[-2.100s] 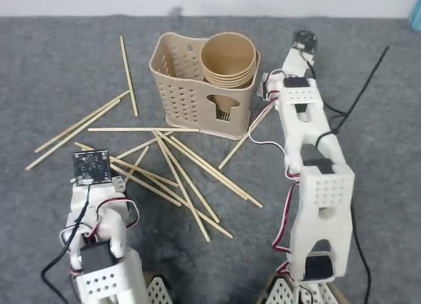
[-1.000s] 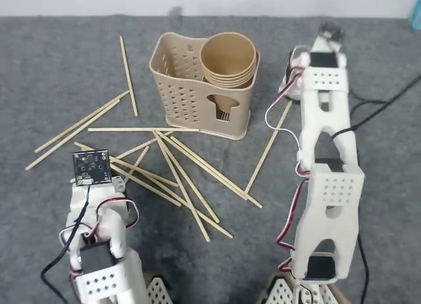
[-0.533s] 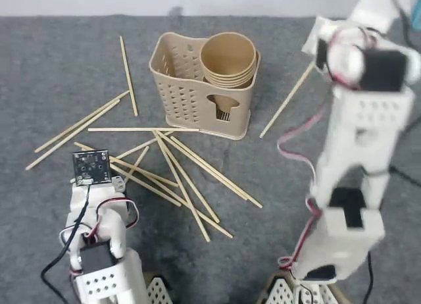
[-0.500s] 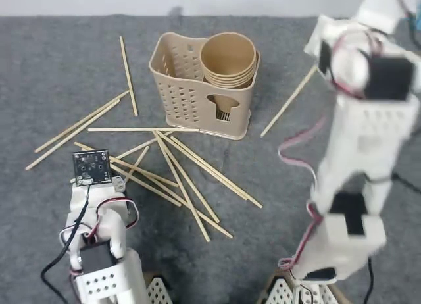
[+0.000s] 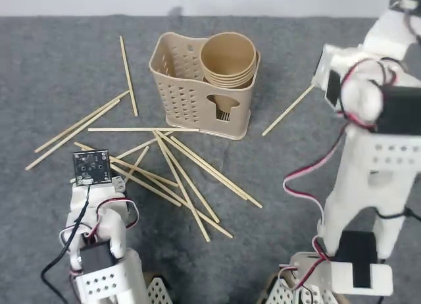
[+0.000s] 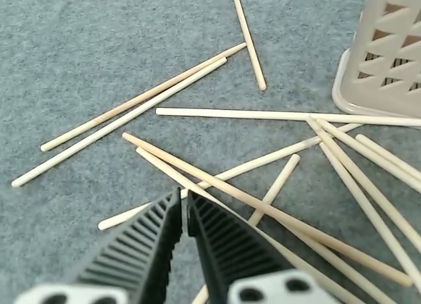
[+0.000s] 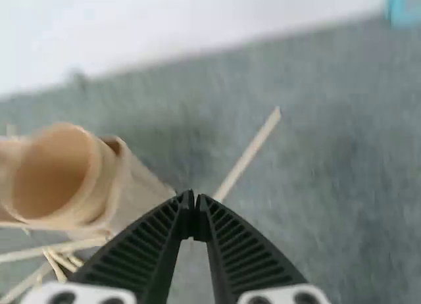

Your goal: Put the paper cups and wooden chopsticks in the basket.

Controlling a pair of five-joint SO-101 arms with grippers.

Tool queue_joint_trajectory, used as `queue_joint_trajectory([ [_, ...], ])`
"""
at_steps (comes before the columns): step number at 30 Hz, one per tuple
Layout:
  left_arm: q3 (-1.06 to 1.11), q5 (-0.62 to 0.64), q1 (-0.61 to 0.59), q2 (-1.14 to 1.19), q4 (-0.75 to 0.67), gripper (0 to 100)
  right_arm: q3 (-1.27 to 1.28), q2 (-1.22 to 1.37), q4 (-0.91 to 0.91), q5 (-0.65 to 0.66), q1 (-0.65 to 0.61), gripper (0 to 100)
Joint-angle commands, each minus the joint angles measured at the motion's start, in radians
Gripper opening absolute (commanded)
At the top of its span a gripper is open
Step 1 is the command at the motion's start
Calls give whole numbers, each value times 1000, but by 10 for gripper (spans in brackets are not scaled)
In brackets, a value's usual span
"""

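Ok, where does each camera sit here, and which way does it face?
High view: fixed above the table, looking down on basket, paper cups, loose chopsticks; left arm, right arm show.
Left wrist view: on the left arm, looking down past its shut fingers at chopsticks, basket corner.
Right wrist view: on the raised right arm, facing basket and wall; fingers grip one chopstick.
All share the basket.

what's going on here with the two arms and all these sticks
The stacked paper cups already sit in the basket. The right end effector is shut on one chopstick, off to the side of the basket. The left end effector hangs shut over the many loose chopsticks lying on the grey mat.
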Motion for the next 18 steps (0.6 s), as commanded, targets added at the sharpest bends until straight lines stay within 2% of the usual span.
queue_joint_trajectory([
  [1, -4, -14, 5, -15, 3, 15, 149, -2, -67, 9, 28, 45],
  [5, -4, -14, 5, -15, 3, 15, 301, 50, -214, -95, 62, 63],
  [9, -4, -14, 5, -15, 3, 15, 413, 162, -383, -118, 70, 64],
  [14, -4, -14, 5, -15, 3, 15, 431, 355, -602, -121, 73, 64],
  [18, -4, -14, 5, -15, 3, 15, 368, 490, -713, -184, 74, 64],
])
